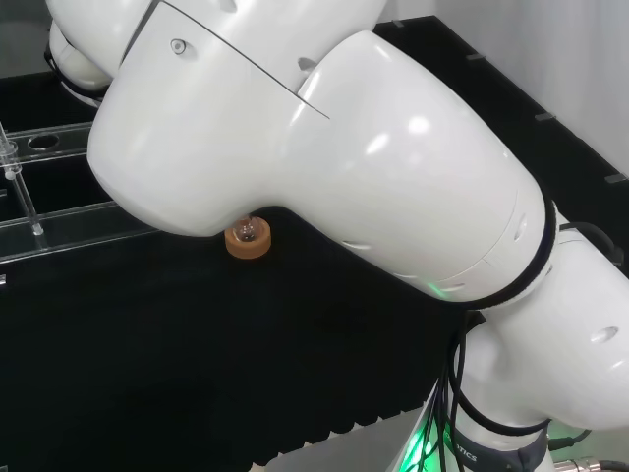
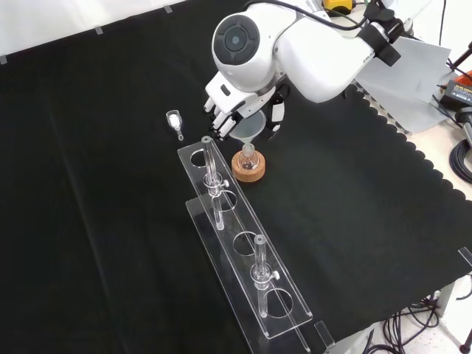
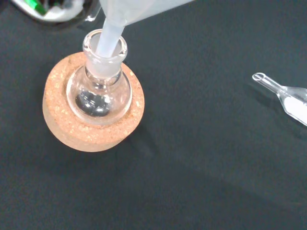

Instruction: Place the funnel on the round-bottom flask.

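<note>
Near the bench's middle, the hand (image 2: pixel 234 103) curls its fingers around the funnel (image 2: pixel 249 130), stem entering the round-bottom flask (image 3: pixel 99 91) on its cork ring (image 3: pixel 91 129). Treat both as light, slippery, fragile; hold the funnel's cone rim.

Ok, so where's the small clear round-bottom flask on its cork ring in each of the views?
Head view: the clear round-bottom flask peeks out at centre left, just under the arm's big white link.
Front view: upper centre, directly below the hand that holds the translucent funnel.
Wrist view: large and close, with the funnel stem in its neck.
Shared landmark: the tan cork ring under the flask.
</note>
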You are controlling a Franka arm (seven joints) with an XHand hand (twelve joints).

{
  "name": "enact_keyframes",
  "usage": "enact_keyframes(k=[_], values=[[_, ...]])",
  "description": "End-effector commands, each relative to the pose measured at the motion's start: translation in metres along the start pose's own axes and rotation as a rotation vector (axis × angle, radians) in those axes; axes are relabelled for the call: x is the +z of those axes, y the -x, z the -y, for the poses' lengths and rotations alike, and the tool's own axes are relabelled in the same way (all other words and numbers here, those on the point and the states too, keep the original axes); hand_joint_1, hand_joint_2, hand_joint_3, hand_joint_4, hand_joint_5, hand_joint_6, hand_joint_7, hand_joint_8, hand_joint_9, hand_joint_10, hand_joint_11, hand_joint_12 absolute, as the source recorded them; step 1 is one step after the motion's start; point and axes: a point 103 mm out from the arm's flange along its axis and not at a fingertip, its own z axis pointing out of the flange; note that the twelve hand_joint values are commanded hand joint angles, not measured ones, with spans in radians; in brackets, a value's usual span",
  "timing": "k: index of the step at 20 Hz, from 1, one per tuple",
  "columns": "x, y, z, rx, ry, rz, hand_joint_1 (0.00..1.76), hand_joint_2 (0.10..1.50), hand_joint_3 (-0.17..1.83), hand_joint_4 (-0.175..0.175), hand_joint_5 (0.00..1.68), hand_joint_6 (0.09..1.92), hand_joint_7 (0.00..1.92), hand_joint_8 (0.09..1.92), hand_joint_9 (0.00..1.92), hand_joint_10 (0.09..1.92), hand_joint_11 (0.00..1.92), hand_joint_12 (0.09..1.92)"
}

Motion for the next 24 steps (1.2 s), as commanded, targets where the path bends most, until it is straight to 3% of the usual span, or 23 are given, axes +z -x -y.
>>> enact_keyframes(k=[1, 5, 8, 14, 20, 24], values=[[0.012, 0.005, -0.001, 0.007, -0.025, 0.006, 0.96, 0.74, 0.73, -0.030, 0.79, 0.78, 0.70, 0.73, 1.11, 0.51, 0.68, 1.18], [0.012, -0.005, -0.004, 0.012, -0.029, 0.014, 0.96, 0.74, 0.73, -0.031, 0.79, 0.78, 0.70, 0.74, 1.10, 0.51, 0.68, 1.18], [0.017, 0.006, -0.002, 0.011, -0.036, 0.005, 0.96, 0.74, 0.73, -0.031, 0.79, 0.78, 0.70, 0.74, 1.10, 0.51, 0.68, 1.18], [0.013, -0.004, -0.005, 0.011, -0.033, 0.017, 0.96, 0.74, 0.73, -0.031, 0.78, 0.78, 0.69, 0.74, 1.10, 0.51, 0.68, 1.18], [0.017, 0.002, -0.004, 0.010, -0.038, 0.005, 0.96, 0.74, 0.73, -0.033, 0.77, 0.78, 0.69, 0.74, 1.09, 0.51, 0.68, 1.18], [0.012, -0.008, -0.005, 0.005, -0.039, -0.004, 0.91, 0.71, 0.74, -0.051, 0.60, 0.78, 0.59, 0.77, 0.95, 0.54, 0.61, 1.22]])
